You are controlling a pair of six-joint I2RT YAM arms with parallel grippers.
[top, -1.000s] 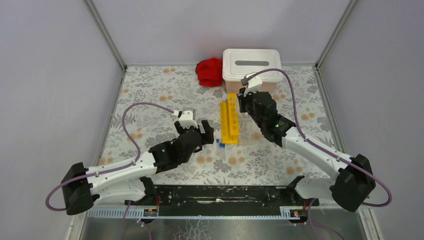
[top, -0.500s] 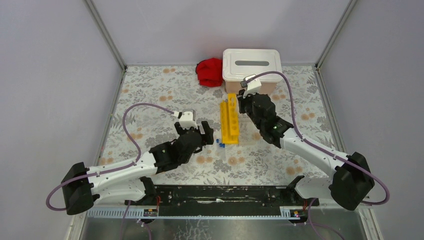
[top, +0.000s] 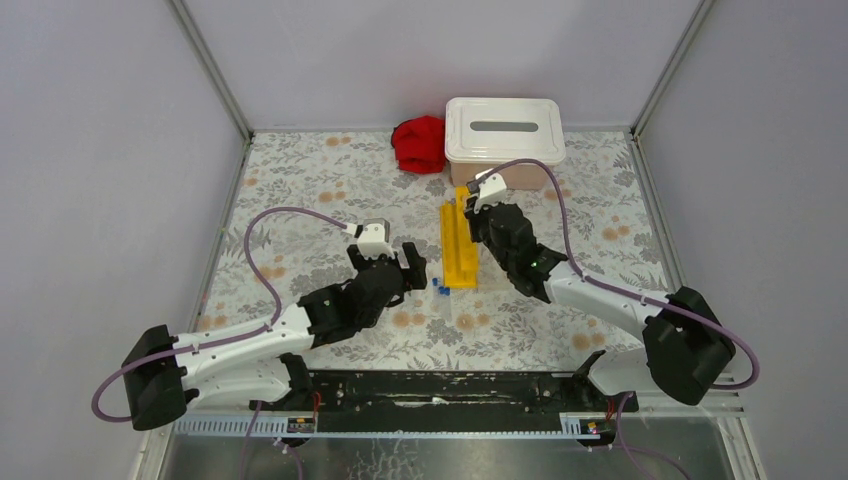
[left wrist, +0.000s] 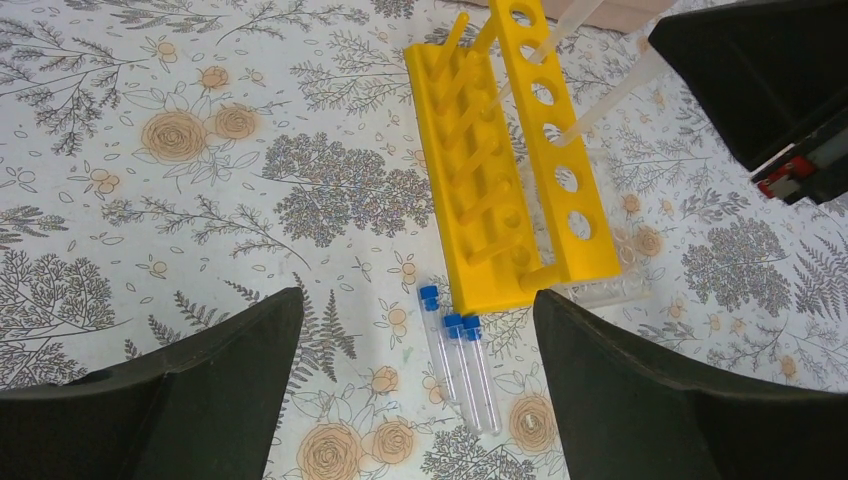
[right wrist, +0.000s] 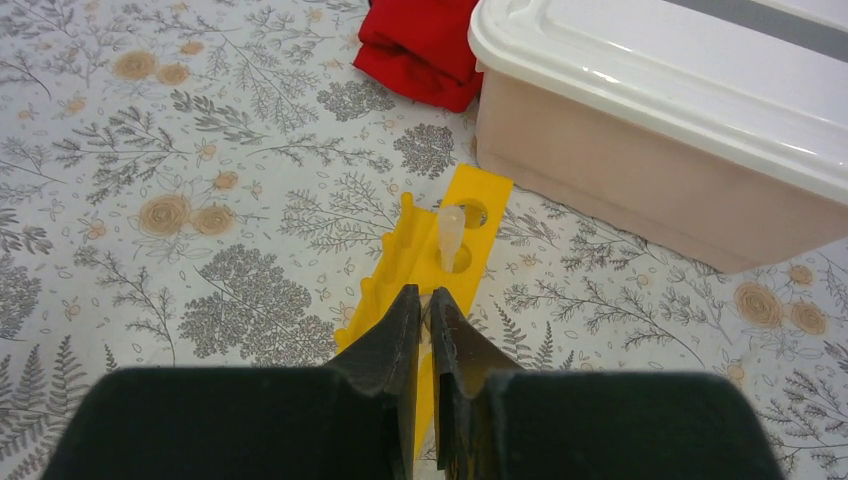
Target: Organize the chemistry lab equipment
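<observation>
Lying flat at the yellow rack's [top: 459,250] 7 o'clock corner, three blue-capped tubes [left wrist: 462,365], left gripper [left wrist: 417,310] released just at their 10 o'clock, right gripper [right wrist: 427,300] clenched on a clear tube [right wrist: 450,232], tip over a rack hole, pinkish bin [right wrist: 620,180] at 1 o'clock, red cloth [right wrist: 425,45] at 11.

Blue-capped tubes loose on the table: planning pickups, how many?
3, side by side at the near end of the yellow rack: left tube, middle tube, right tube. More may be hidden.
</observation>
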